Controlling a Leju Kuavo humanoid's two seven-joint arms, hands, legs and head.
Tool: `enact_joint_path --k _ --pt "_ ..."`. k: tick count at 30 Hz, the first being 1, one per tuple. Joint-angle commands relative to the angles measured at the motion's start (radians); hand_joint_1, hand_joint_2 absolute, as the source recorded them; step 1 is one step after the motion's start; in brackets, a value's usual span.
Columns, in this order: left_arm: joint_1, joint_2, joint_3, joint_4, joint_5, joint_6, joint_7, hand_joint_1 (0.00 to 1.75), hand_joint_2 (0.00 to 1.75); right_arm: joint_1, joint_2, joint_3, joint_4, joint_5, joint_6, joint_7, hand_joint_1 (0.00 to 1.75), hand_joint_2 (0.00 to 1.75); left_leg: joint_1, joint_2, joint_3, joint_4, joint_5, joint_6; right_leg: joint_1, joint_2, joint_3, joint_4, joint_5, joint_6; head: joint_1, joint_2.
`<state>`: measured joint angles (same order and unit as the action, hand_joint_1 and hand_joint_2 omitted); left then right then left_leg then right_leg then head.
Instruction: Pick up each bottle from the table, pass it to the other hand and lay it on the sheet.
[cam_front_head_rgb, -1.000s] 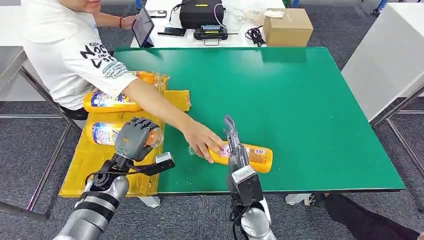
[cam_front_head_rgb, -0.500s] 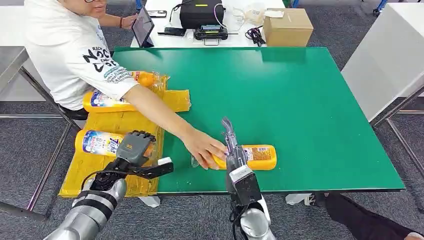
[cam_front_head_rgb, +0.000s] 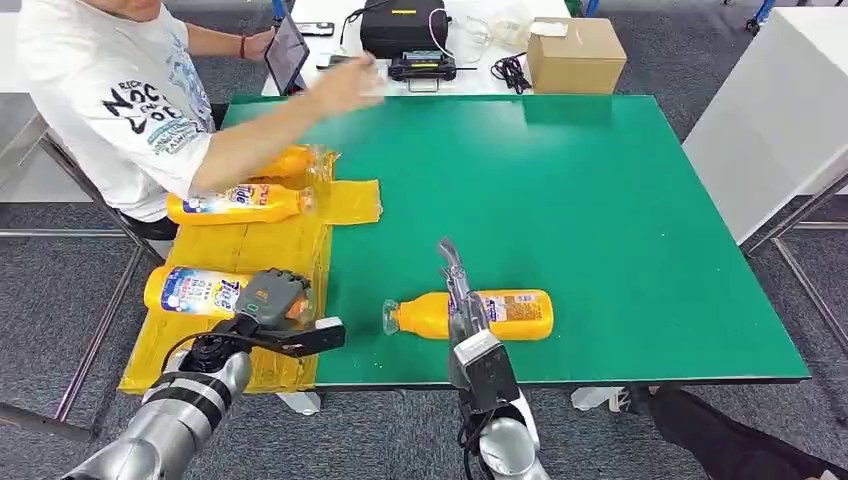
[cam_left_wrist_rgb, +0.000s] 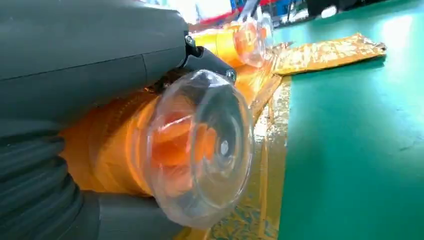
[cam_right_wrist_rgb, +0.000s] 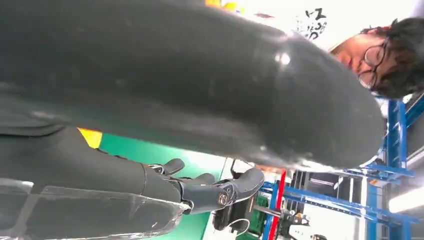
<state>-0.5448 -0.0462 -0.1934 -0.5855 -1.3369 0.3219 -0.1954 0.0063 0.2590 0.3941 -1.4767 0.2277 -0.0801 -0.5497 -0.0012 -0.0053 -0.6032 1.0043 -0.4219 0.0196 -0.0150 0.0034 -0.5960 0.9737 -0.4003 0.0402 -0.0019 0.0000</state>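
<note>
**Left hand on a bottle at the sheet, right hand over the bottle on the table**

Head view: green table (cam_front_head_rgb: 600, 200) with a yellow sheet (cam_front_head_rgb: 200, 330) along its left edge. Left hand (cam_front_head_rgb: 268, 298) is letting go of the capped end of a bottle with a blue-and-white label (cam_front_head_rgb: 195, 291) that lies on its side on the sheet. Second bottle (cam_front_head_rgb: 240, 203) lies on the sheet further back; a third one (cam_front_head_rgb: 290, 160) behind it, partly behind the person's arm (cam_front_head_rgb: 255, 145). Person's own hand (cam_front_head_rgb: 350, 85) is up over the table's far edge, blurred. Orange bottle (cam_front_head_rgb: 470, 314) lies flat on the green near the front edge, cap to the left. Right hand (cam_front_head_rgb: 458, 285) sits over its middle, fingers stretched out straight; contact can't be judged, nothing gripped. Cardboard box (cam_front_head_rgb: 575, 52) and black case (cam_front_head_rgb: 403, 25) on the white table behind.

Left wrist view: grey thumb and fingers (cam_left_wrist_rgb: 100, 60) opening around the orange bottle body, clear cap (cam_left_wrist_rgb: 200, 150) sticking out, sheet under it.

Right wrist view: right hand's dark fingers (cam_right_wrist_rgb: 215, 192) extended and apart, empty; bottle not identifiable here.
</note>
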Motion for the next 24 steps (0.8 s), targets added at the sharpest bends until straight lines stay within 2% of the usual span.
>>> enact_joint_path --k 1,5,8,9,15,21,22,24 --pt "-0.044 0.0 0.113 0.126 0.169 -0.172 -0.074 0.0 1.75 -0.019 -0.008 -0.01 0.064 0.003 0.002 0.007 0.0 0.0 0.001 0.002 0.005 -0.001 -0.001 -0.001 0.002 0.002 0.005 -0.002 -0.001 -0.002 0.0 0.0" --pt "-0.042 0.0 0.113 0.126 0.171 -0.173 -0.076 0.0 1.75 -0.02 -0.008 -0.011 0.065 0.003 0.002 0.007 0.0 0.0 0.001 0.002 0.007 -0.001 -0.001 -0.001 0.001 0.001 0.007 -0.002 -0.001 -0.001 0.0 0.0" --pt "-0.043 0.006 0.131 0.142 0.257 -0.267 -0.096 0.0 1.75 -0.031 -0.008 -0.008 0.088 0.001 0.003 0.01 0.0 0.0 0.0 0.002 0.006 -0.001 -0.001 -0.001 0.0 0.002 0.006 -0.002 0.0 -0.001 0.0 0.0" --pt "-0.041 0.011 0.135 0.151 0.286 -0.292 -0.102 0.0 0.0 -0.039 -0.009 -0.005 0.102 0.001 0.004 0.011 0.0 0.0 0.001 0.003 0.007 -0.002 -0.001 -0.001 0.001 0.002 0.007 -0.002 0.0 -0.002 0.0 0.0" --pt "-0.038 0.031 0.123 0.183 0.331 -0.339 -0.111 0.0 0.0 -0.064 -0.003 -0.008 0.142 -0.01 -0.004 0.014 0.0 0.0 0.001 0.005 0.01 -0.002 -0.001 -0.001 0.001 0.004 0.009 -0.002 0.0 -0.002 0.0 0.0" --pt "0.003 0.068 0.21 0.187 0.57 -0.628 -0.216 0.0 0.0 -0.108 -0.003 0.004 0.221 -0.025 -0.02 0.024 0.0 0.0 0.0 0.007 0.015 -0.004 -0.001 -0.001 0.0 0.007 0.013 -0.003 0.001 -0.002 0.0 0.0" --pt "0.005 0.059 0.283 0.197 0.675 -0.705 -0.217 0.0 0.0 -0.111 -0.001 0.006 0.231 -0.027 -0.026 0.022 0.0 0.0 0.0 0.006 0.015 -0.004 -0.001 -0.001 0.0 0.006 0.014 -0.002 0.001 -0.002 0.0 0.0" --pt "0.014 0.049 0.334 0.181 0.777 -0.774 -0.217 0.0 0.0 -0.116 -0.001 0.015 0.243 -0.031 -0.029 0.018 0.0 0.0 0.0 0.005 0.017 -0.004 -0.001 -0.001 0.0 0.005 0.016 -0.002 0.0 -0.001 0.0 0.0"
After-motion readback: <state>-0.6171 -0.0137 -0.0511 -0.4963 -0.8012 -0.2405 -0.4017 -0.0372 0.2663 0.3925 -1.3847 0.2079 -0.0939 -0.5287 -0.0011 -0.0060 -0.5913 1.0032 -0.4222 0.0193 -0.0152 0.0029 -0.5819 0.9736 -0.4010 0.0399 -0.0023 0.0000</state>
